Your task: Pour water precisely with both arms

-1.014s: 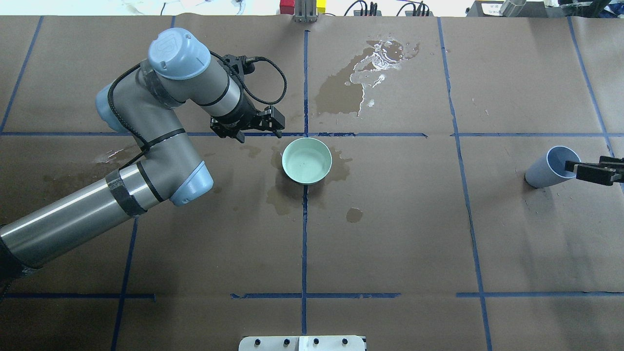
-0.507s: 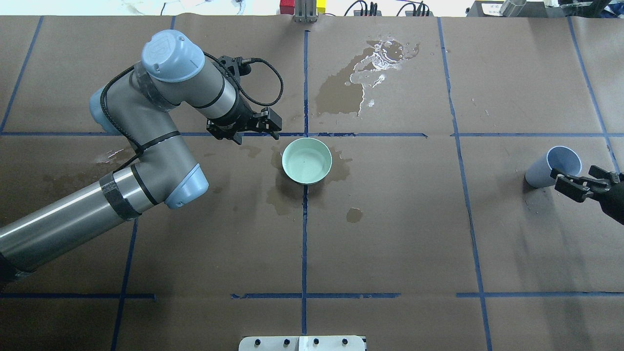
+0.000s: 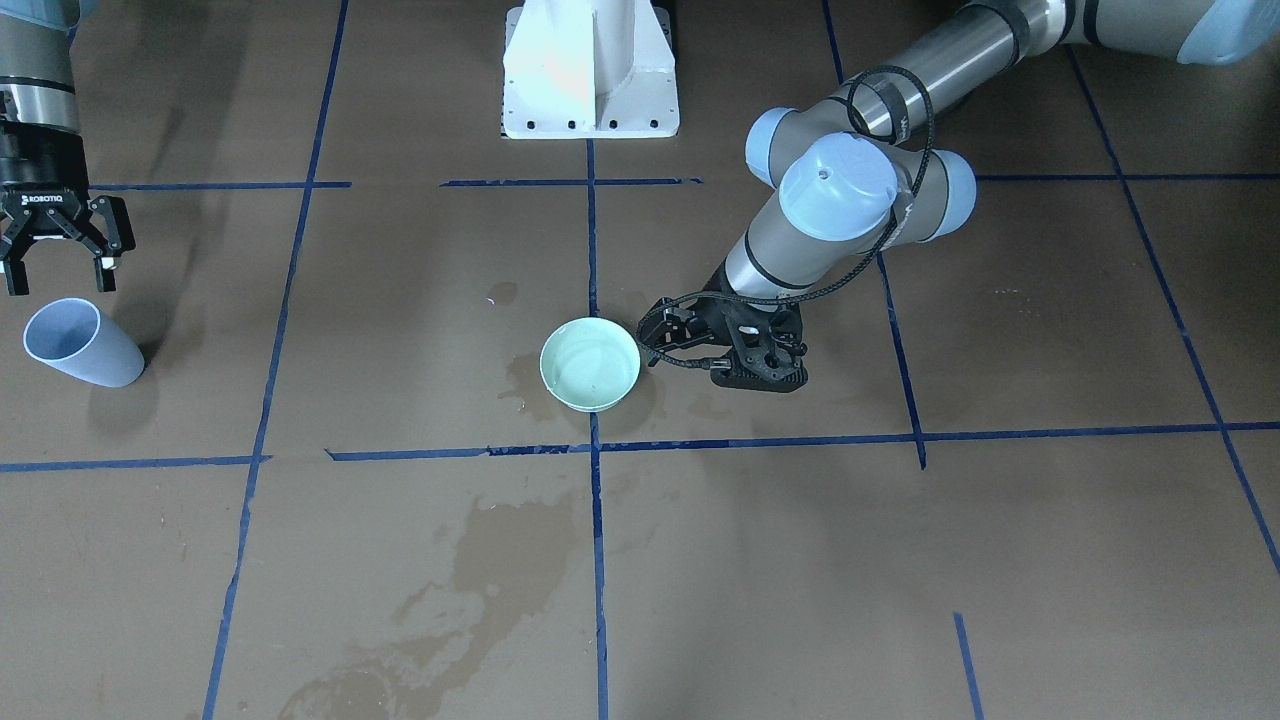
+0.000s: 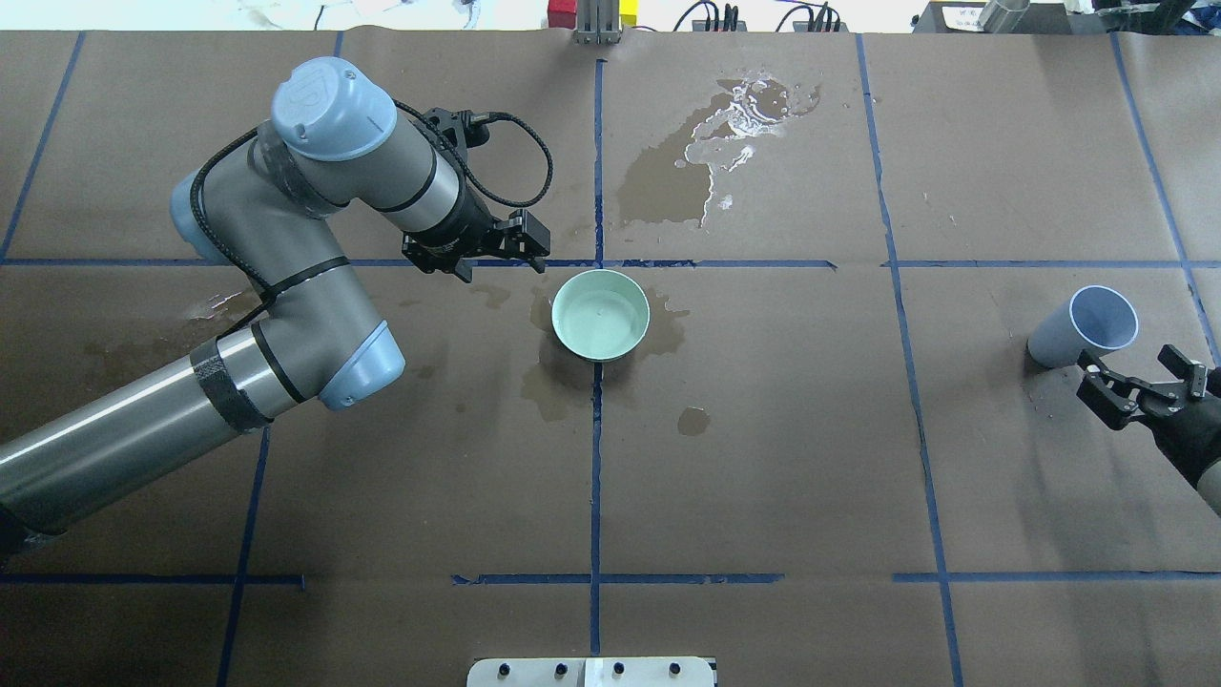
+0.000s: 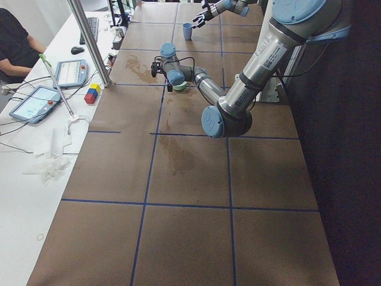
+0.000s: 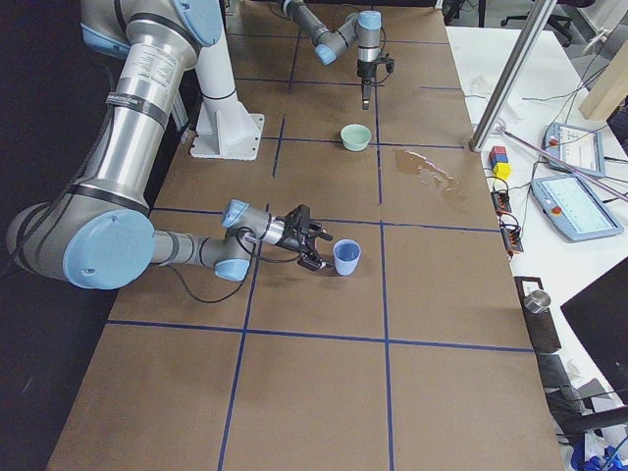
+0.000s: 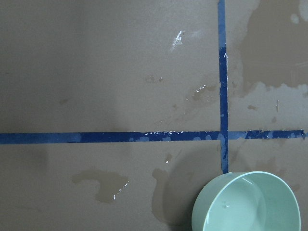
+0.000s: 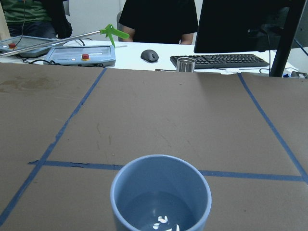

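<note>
1. Left arm [image 4: 286, 315]: left gripper [image 4: 486, 250] at ten o'clock of bowl [image 4: 601, 314]; finger spacing indiscernible.
2. Right gripper [image 4: 1130, 374]: spread, at five o'clock of cup [image 4: 1087, 324], apart.
3. Water [image 8: 161, 211]: inside cup, shown only by wrist view.

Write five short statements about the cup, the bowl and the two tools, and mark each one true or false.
1. The pale blue plastic cup stands upright on the table. True.
2. The right tool grips that cup. False: it is open and apart from the cup, with nothing between its fingers.
3. The cup is dry inside. False: some water lies at its bottom.
4. The mint-green round bowl stands with its opening up, and wet stains lie around it. True.
5. The left tool holds the bowl. False: it hangs beside the bowl, apart from it.
</note>
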`<action>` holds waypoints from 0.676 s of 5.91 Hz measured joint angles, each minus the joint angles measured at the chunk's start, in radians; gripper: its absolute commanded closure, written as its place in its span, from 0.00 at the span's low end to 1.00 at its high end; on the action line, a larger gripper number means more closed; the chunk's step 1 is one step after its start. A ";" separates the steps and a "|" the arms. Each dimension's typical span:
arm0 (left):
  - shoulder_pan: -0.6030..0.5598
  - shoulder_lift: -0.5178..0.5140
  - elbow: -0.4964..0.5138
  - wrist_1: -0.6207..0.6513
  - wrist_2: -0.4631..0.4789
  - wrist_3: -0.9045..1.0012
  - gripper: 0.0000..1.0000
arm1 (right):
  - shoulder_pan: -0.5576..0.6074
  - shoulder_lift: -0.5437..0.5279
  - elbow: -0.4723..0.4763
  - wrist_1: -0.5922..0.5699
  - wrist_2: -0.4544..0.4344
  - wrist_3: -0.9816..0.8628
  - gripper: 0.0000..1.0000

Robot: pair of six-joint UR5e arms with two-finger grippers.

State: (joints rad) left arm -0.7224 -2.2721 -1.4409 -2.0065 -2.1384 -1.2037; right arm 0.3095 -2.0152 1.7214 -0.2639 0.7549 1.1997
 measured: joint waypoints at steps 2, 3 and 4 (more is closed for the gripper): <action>0.000 0.013 -0.015 0.000 0.001 0.000 0.01 | -0.047 0.063 -0.083 0.004 -0.136 0.046 0.01; -0.002 0.015 -0.017 0.000 0.002 0.000 0.01 | -0.053 0.105 -0.127 0.005 -0.177 0.058 0.01; -0.002 0.015 -0.017 0.000 0.003 0.000 0.01 | -0.054 0.145 -0.163 0.007 -0.202 0.059 0.01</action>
State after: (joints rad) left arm -0.7248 -2.2568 -1.4584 -2.0065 -2.1357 -1.2039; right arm 0.2554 -1.8704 1.5584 -0.2570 0.5526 1.2584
